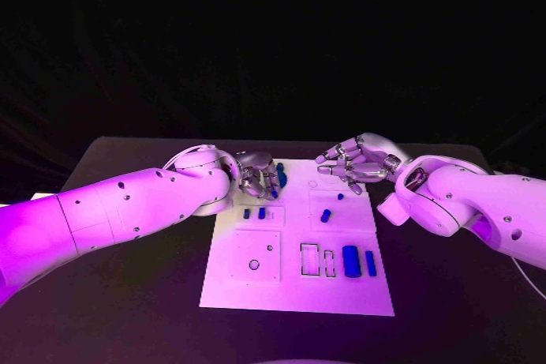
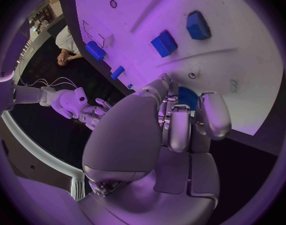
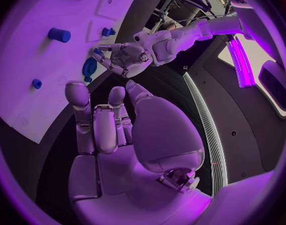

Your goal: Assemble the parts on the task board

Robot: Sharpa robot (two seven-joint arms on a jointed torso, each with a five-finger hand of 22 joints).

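Task board: the white task board (image 1: 298, 289) lies in the middle of the tabletop (image 1: 125, 301), long side running from the near edge toward the far edge.
Parts: small blue parts rest on the board; a pair of upright blocks (image 1: 358, 261) sits near its right edge toward the near end, two small pieces lie mid-board, and two tiny pegs (image 1: 254, 213) stand near the left edge.
Curved blue part: a rounded blue part (image 1: 280, 173) lies at the board's far left corner, beside the left hand's fingers.
Left hand: the left hand (image 1: 252, 182) reaches over that corner, fingers curled down around a small blue piece beside the curved part (image 2: 187, 96); whether it truly grips or only touches it, I cannot tell.
Right hand: the right hand (image 1: 358, 165) hovers above the board's far right corner, fingers apart and holding nothing, likely waiting clear of the work.
Open room: dark bare tabletop surrounds the board on all sides; the board's near half is free of both arms, leaving space to carry a part toward the outlined slots (image 1: 316, 259).
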